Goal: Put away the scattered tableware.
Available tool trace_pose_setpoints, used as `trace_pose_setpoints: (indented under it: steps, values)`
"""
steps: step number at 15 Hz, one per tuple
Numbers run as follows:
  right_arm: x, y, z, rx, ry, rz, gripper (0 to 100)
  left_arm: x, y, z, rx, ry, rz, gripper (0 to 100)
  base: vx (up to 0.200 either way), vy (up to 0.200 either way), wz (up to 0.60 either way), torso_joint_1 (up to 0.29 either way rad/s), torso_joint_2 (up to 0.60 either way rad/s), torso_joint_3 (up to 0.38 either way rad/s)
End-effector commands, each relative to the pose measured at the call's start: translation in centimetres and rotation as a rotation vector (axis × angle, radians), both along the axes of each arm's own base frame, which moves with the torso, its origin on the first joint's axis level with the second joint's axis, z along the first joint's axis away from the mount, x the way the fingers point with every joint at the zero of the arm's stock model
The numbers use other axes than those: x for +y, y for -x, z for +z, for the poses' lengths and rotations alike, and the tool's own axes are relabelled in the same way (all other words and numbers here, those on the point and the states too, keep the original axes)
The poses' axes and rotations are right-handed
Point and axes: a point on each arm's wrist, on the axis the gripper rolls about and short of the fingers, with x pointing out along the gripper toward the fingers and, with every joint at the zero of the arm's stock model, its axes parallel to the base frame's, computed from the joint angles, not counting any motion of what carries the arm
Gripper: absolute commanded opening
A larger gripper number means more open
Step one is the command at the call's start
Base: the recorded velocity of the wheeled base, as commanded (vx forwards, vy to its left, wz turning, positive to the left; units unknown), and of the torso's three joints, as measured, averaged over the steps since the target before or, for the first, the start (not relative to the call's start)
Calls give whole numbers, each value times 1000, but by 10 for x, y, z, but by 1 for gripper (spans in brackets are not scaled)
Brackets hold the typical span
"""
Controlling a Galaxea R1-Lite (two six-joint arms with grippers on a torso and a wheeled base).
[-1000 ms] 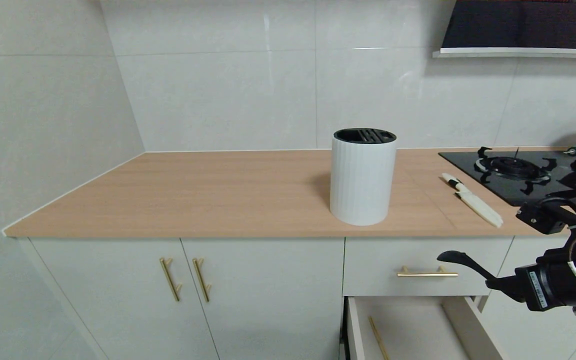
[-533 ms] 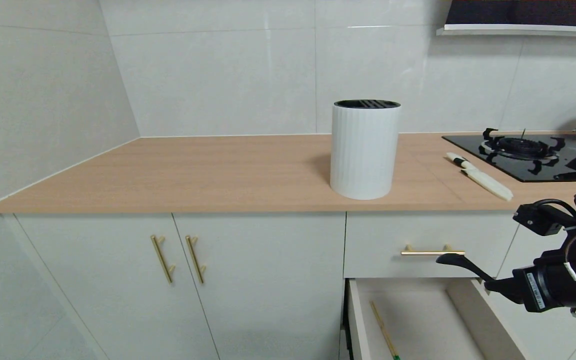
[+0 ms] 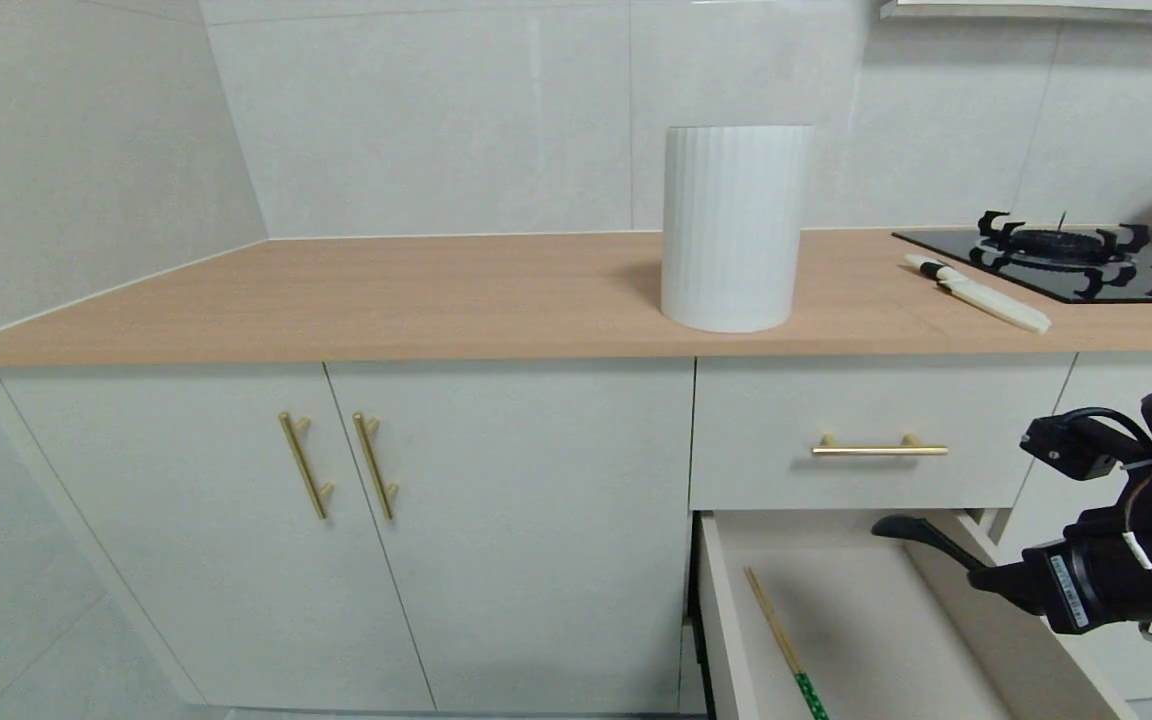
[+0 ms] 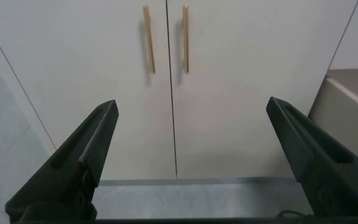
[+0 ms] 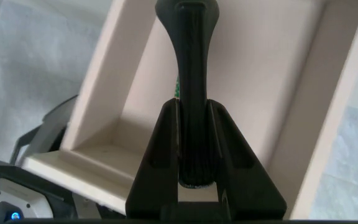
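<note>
Currently my right hand [image 5: 194, 146] is pinching the ribbed handle of a smooth, curved black utensil [image 5: 188, 56], holding it over the open pale drawer [image 3: 721, 620]. Below that hand and to its left, thin wooden chopsticks [image 3: 781, 640] with green ends are lying on the drawer floor. Above it, on the wood-grain countertop [image 3: 436, 300], a cream knife [image 3: 981, 297] is lying near a fluted white cylinder [image 3: 733, 230]. My left hand [image 4: 190, 109] is hanging spread wide before flat cabinet doors [image 4: 229, 93].

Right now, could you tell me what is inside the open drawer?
Chopsticks lie along the drawer floor's left side. The right gripper, shut on a black utensil, hides part of the floor.
</note>
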Motion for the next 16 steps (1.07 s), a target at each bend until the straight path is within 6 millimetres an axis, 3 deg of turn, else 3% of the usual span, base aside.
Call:
trace_pose_setpoints:
  steps: [1, 8, 11, 15, 16]
  values:
    - [0, -2, -2, 9, 1, 1, 0, 0, 0, 0, 0, 0, 0, 100, 0, 0, 0, -110, 447, 320]
    - [2, -8, -11, 48, 9, 7, 0, 0, 0, 0, 0, 0, 0, 100, 0, 0, 0, -23, 85, 58]
    - [5, -26, -33, 114, 18, 9, 0, 0, 0, 0, 0, 0, 0, 100, 0, 0, 0, 0, 0, 0]
    - [11, -65, -94, 239, 21, -23, 0, 0, 0, 0, 0, 0, 0, 100, 0, 0, 0, 0, 0, 0]
    - [12, -68, -100, 253, 19, -33, 0, 0, 0, 0, 0, 0, 0, 100, 0, 0, 0, 0, 0, 0]
